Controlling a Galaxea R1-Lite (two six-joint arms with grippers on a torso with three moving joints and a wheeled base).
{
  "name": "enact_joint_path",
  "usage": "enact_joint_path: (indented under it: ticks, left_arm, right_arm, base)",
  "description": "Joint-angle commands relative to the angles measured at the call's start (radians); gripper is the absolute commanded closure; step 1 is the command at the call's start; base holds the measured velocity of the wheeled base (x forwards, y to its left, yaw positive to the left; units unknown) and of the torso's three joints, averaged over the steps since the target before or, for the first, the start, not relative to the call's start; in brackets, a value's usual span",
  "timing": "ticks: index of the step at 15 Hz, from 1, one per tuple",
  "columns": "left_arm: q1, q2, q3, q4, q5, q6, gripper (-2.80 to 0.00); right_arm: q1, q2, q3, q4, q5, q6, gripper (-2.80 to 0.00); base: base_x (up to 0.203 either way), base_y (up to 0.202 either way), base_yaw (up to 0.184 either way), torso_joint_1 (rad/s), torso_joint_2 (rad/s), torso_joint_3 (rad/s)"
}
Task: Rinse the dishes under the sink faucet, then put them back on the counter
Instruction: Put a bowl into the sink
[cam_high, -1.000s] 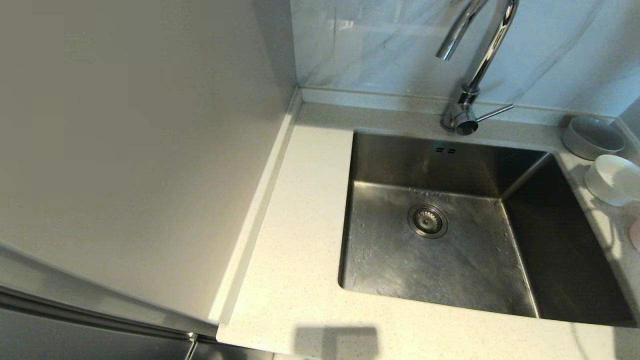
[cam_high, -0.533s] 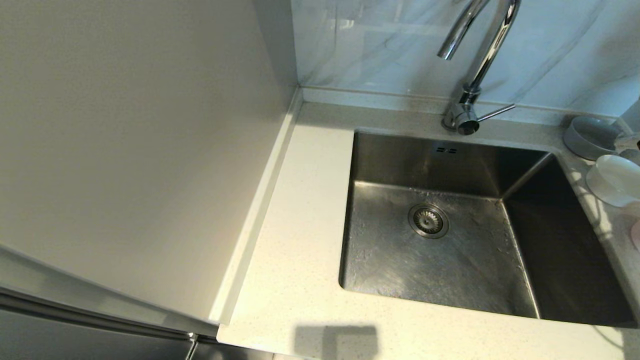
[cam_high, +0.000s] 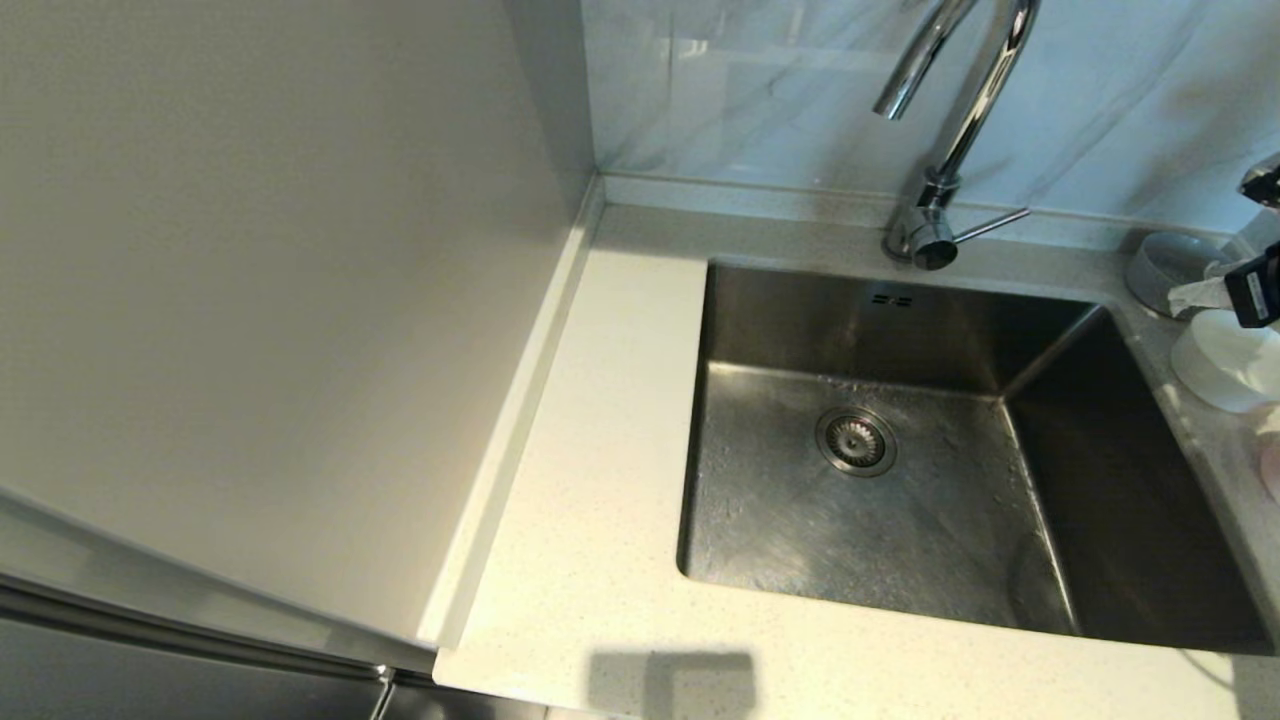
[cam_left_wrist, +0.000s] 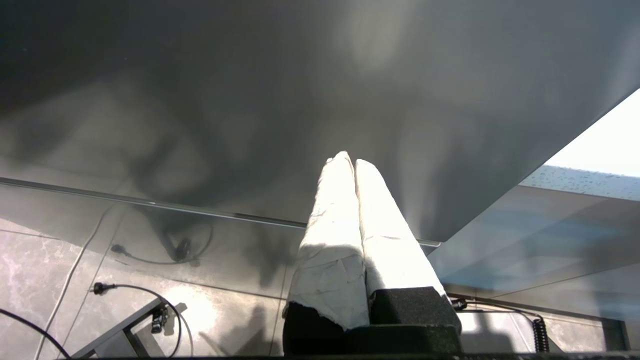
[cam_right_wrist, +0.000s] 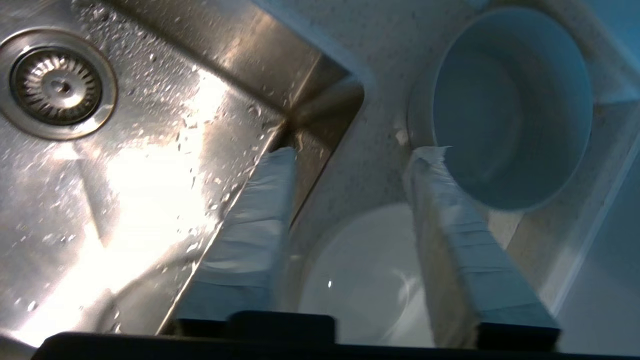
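Left end effector: parked off the table, fingers pressed together, holding nothing. Sink with faucet behind. Right end effector: spread wide, empty, above the white bowl, beside the grey bowl; pink bowl at table edge.

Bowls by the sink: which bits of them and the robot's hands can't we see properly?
- Pink bowl: cut off by the head view's right edge; only a sliver shows.
- Grey bowl: partly hidden by the right gripper in the head view.
- White bowl: crossed by the open right fingers in the right wrist view.
- Left gripper: absent from the head view; its wrist view shows it shut, facing a plain panel.
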Motion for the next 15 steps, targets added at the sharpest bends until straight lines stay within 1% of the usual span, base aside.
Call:
enact_joint_path:
  ticks: [1,3,5,8,10,12,15]
  left_arm:
    - [0.0,-0.003,0.0,0.0,0.001,0.0,0.0]
    - [0.0,-0.003,0.0,0.0,0.001,0.0,0.0]
    - [0.0,-0.003,0.0,0.0,0.001,0.0,0.0]
    - [0.0,-0.003,0.0,0.0,0.001,0.0,0.0]
    - [0.0,-0.003,0.0,0.0,0.001,0.0,0.0]
    - [0.0,-0.003,0.0,0.0,-0.001,0.0,0.0]
    - [0.0,-0.003,0.0,0.0,0.001,0.0,0.0]
  right_arm:
    - [0.016,0.03,0.001,-0.047,-0.022,0.001,-2.8]
    - [0.028,0.068,-0.001,-0.144,-0.083,0.016,-2.8]
    - [0.042,0.099,-0.005,-0.211,-0.166,0.036,-2.8]
    - [0.05,0.126,-0.006,-0.257,-0.231,0.037,-2.8]
    - [0.05,0.142,-0.006,-0.279,-0.263,0.036,-2.8]
    - [0.05,0.156,-0.007,-0.304,-0.276,0.036,-2.8]
    - [0.05,0.17,-0.007,-0.306,-0.294,0.038,-2.8]
  base:
    - [0.0,0.0,0.0,0.0,0.0,0.0]
    - [0.0,0.0,0.0,0.0,0.0,0.0]
    - [0.0,0.0,0.0,0.0,0.0,0.0]
    - [0.0,0.0,0.0,0.0,0.0,0.0]
    - [0.0,0.0,0.0,0.0,0.0,0.0]
    - [0.0,0.0,0.0,0.0,0.0,0.0]
    - [0.0,0.0,0.0,0.0,0.0,0.0]
